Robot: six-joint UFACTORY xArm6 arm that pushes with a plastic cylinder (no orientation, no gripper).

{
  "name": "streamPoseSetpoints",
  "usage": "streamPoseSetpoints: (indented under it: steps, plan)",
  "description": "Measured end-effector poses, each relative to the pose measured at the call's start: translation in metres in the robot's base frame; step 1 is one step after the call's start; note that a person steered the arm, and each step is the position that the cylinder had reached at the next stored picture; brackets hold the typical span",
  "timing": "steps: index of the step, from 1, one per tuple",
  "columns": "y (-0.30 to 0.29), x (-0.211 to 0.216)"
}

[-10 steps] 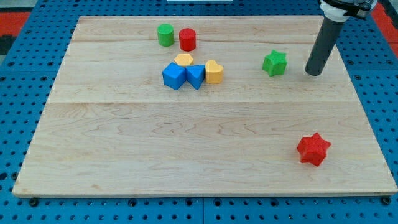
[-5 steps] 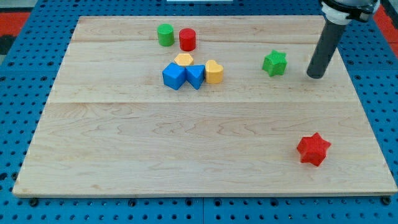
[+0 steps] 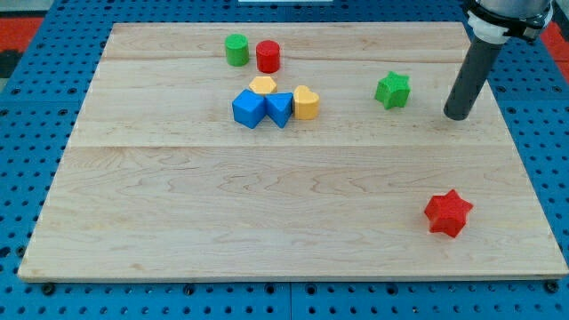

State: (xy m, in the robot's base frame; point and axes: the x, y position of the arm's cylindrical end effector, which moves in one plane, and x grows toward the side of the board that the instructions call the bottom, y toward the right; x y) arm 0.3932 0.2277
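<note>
My tip (image 3: 457,115) has slid a little toward the right and toward the near side of the wooden worktop (image 3: 267,204) over the last second. It began just right of the green star (image 3: 392,90), level with that block's lower edge, and now sits lower in the view and further right, so the gap between the two has widened. The tip touches no block. There is no hand on this arm, only the straight dark rod, so nothing is open, closed or gripped.

The green star is the nearest block, to the tip's left and slightly further away, with bare wood between them. It has not shifted. The red star (image 3: 447,213) lies well apart on the near right of the board, also unmoved.

The rest of the blocks sit in the far middle, exactly as they were. A green cylinder (image 3: 236,49) and a red cylinder (image 3: 268,56) stand side by side, close but seemingly not touching. Just nearer is a tight cluster: a yellow block (image 3: 262,85) at the back, a blue cube (image 3: 249,108) and a second blue block (image 3: 279,108) pressed together in front of it, and another yellow block (image 3: 306,102) against the right side of the blue pair.

So the only change is the rod's own drift.
</note>
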Motion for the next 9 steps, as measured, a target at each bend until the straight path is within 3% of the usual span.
streamPoseSetpoints:
  steps: [3, 6, 9]
  plan:
    - [-0.014, -0.004]
    - [-0.07, -0.131]
    - [-0.074, -0.14]
